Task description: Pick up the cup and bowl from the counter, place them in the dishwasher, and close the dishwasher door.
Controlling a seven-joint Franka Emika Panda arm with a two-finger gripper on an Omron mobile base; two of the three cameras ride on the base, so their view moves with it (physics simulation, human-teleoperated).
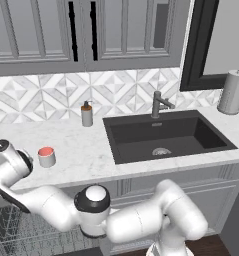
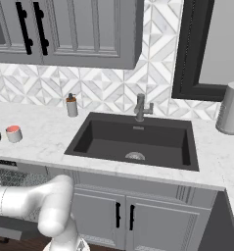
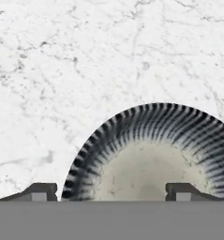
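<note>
Hand view has the gripper (image 3: 111, 192) spread wide over the bowl (image 3: 153, 159) on the counter (image 3: 85, 70) — lower squarely so 1 finger goes inside the rim, 1 outside — then pinch

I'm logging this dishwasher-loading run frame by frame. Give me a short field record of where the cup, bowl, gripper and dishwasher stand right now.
cup: upright on the counter, left of the sink; untouched
bowl: on the counter, directly below the hand; its ribbed dark rim and pale inside fill the lower hand view
gripper: jaws apart, one fingertip outside the bowl's rim, the other over its inside; not closed on it
dishwasher: open, wire rack visible below the counter edge
loaded so far: neither cup nor bowl
soap dispenser: against the backsplash, behind the cup
</note>
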